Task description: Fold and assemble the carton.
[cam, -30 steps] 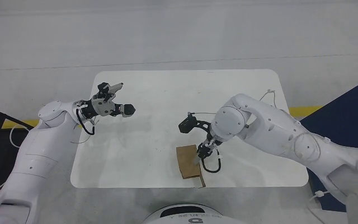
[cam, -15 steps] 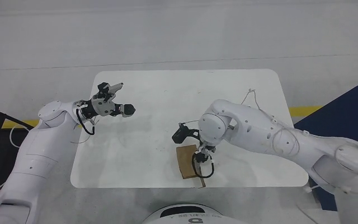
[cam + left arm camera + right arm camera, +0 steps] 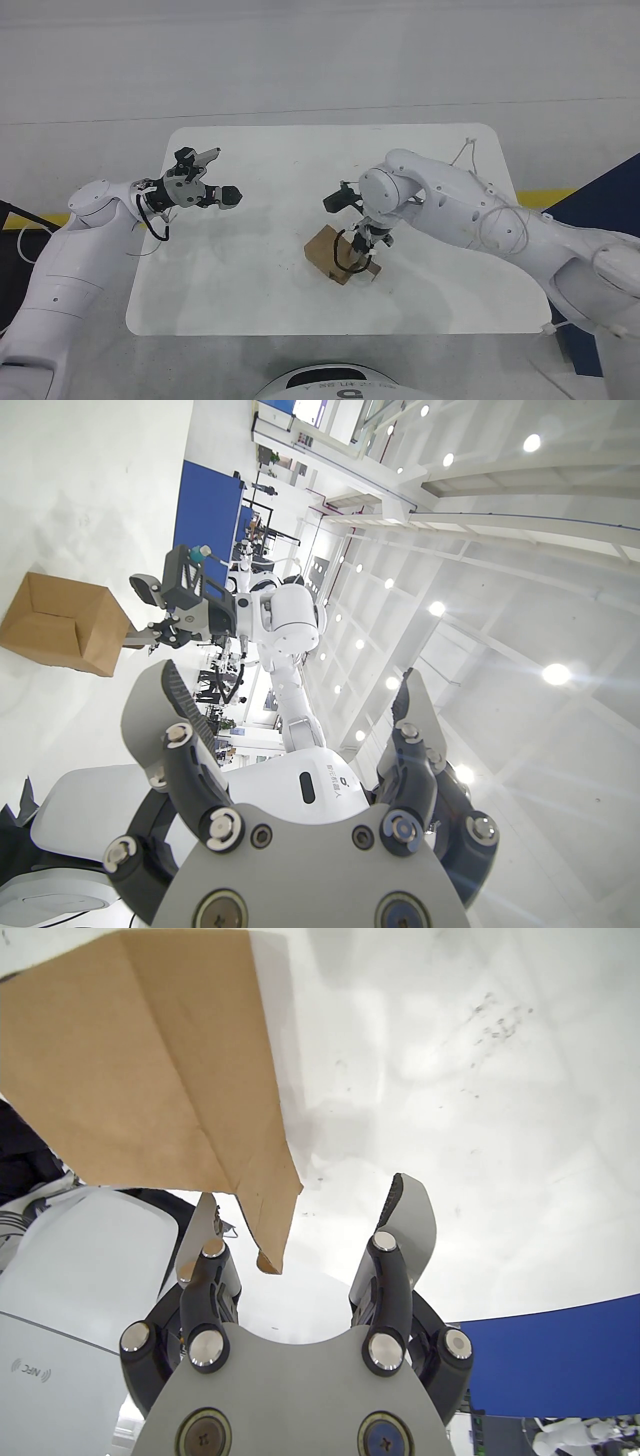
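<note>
The brown carton (image 3: 328, 252) stands on the white table (image 3: 300, 150), a little in front of its middle. In the left wrist view the carton (image 3: 60, 625) is partly opened into a box shape with its hollow side showing. My right gripper (image 3: 360, 248) is at the carton's right side. In the right wrist view it (image 3: 302, 1193) is open, and a corner of the carton's flap (image 3: 267, 1238) hangs between the fingers without being pinched. My left gripper (image 3: 292, 700) is open and holds nothing. It hovers over the table's left part (image 3: 218, 176), well apart from the carton.
The table's front edge (image 3: 340, 330) runs close to the carton. A dark blue panel (image 3: 610, 200) stands off the table's right side. Bare tabletop stretches behind the carton and between the two arms.
The right arm swung back from the front edge. The carton went from lying flat at that edge to farther in, turned and partly opened. The left arm kept still.
</note>
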`<state>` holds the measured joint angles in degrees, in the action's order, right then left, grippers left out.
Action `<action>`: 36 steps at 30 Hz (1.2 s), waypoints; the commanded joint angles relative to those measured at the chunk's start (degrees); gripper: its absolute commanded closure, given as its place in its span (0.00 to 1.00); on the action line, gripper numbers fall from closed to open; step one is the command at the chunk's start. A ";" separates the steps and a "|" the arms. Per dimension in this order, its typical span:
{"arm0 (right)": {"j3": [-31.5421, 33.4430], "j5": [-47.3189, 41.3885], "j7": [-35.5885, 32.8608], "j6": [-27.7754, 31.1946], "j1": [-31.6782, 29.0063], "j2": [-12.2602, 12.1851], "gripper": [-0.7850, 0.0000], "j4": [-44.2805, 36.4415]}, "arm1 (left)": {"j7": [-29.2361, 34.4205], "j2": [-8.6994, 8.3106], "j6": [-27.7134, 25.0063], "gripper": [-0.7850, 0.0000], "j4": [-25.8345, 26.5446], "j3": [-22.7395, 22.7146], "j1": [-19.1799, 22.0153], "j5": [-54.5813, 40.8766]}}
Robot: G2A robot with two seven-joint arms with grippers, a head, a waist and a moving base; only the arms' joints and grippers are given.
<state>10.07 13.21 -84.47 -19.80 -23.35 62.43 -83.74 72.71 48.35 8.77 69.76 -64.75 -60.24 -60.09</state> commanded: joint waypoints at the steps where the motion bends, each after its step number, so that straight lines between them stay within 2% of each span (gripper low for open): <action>1: 0.01 -1.02 0.60 -0.62 0.40 -0.14 0.27 0.31 | 0.00 0.00 0.00 0.00 0.00 0.00 0.00 0.00; 5: 0.02 -1.95 1.53 -1.55 0.70 -0.67 0.34 0.20 | 0.00 0.00 0.00 0.00 0.00 0.00 0.00 0.00; 14: -0.25 -1.58 1.36 -1.38 -0.44 -2.94 0.29 -2.81 | 0.00 0.00 0.00 0.00 0.00 0.00 0.00 0.00; 17: 0.07 -1.29 1.91 -1.93 -1.12 -3.95 0.32 -4.06 | 0.00 0.00 0.00 0.00 0.00 0.00 0.00 0.00; 19: 0.24 -0.92 2.44 -2.46 -1.71 -4.78 0.38 -4.70 | 0.00 0.00 0.00 0.00 0.00 0.00 0.00 0.00; 20: 0.27 -0.89 2.59 -2.61 -1.90 -5.02 0.46 -4.84 | 0.00 0.00 0.00 0.00 0.00 0.00 0.00 0.00; 23: 0.65 -1.09 3.17 -3.19 -2.65 -6.15 0.62 -5.38 | 0.00 0.00 0.00 0.00 0.00 0.00 0.00 0.00; 24: 1.08 -1.39 3.53 -3.55 -3.06 -6.73 0.72 -5.80 | 0.00 0.00 0.00 0.00 0.00 0.00 0.00 0.00; 26: 1.93 -1.67 4.15 -4.17 -3.79 -7.69 1.00 -6.67 | 0.00 0.00 0.00 0.00 0.00 0.00 0.00 0.00; 30: 4.91 -2.86 7.15 -5.21 -5.96 -9.93 1.00 -9.13 | 0.00 0.00 0.00 0.00 0.00 0.00 0.00 0.00; 36: 12.45 -4.76 12.99 -4.04 -11.32 -15.25 1.00 -14.94 | 0.00 0.00 0.00 0.00 0.00 0.00 0.00 0.00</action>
<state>20.94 8.49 -72.25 -23.87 -33.58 48.26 -97.25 72.71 48.35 8.77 69.76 -64.75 -60.24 -60.09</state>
